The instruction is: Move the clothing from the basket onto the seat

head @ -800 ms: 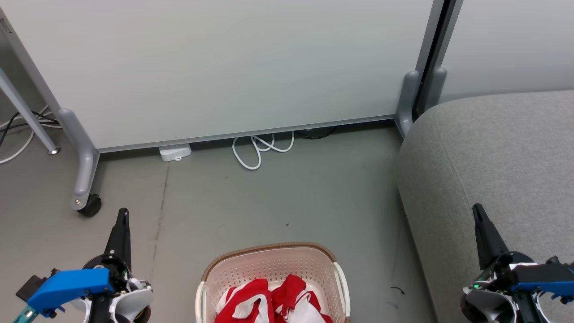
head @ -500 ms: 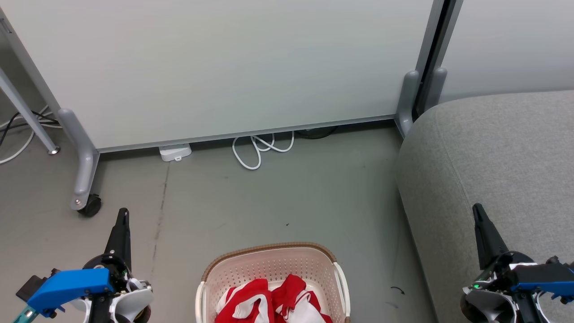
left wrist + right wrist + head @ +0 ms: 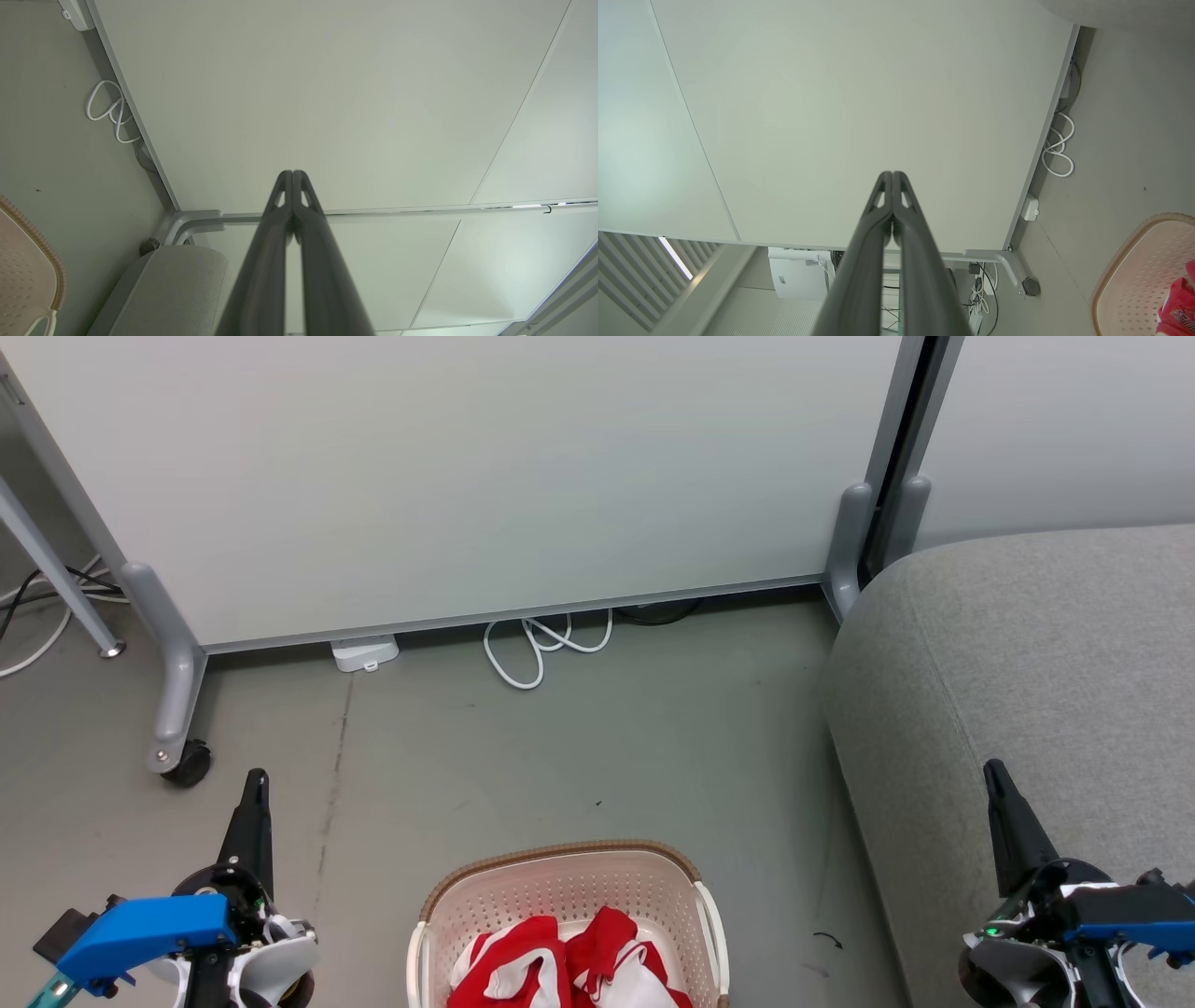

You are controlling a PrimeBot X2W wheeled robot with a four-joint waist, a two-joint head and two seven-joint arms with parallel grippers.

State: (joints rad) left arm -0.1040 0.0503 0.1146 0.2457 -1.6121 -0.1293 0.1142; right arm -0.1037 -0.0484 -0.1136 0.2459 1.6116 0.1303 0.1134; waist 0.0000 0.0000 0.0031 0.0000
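The cream basket [image 3: 560,877] with a brown rim stands on the floor at the bottom centre of the head view. Red and white clothing [image 3: 560,971] lies bunched inside it. The grey seat [image 3: 1027,653] fills the right side. My left gripper [image 3: 254,784] is shut and empty, raised to the left of the basket. Over the seat's front edge my right gripper [image 3: 995,775] is also shut with nothing in it. In the left wrist view the left gripper [image 3: 292,173] points at a pale panel, with the basket [image 3: 28,261] at the lower left. The right wrist view has the right gripper [image 3: 893,174], the basket [image 3: 1134,280] and clothing [image 3: 1181,308].
A pale partition panel [image 3: 467,476] on grey wheeled feet [image 3: 173,709] stands behind the basket. A white cable [image 3: 537,649] and a white box [image 3: 366,653] lie at its base. A table leg [image 3: 56,579] and cables are at the far left.
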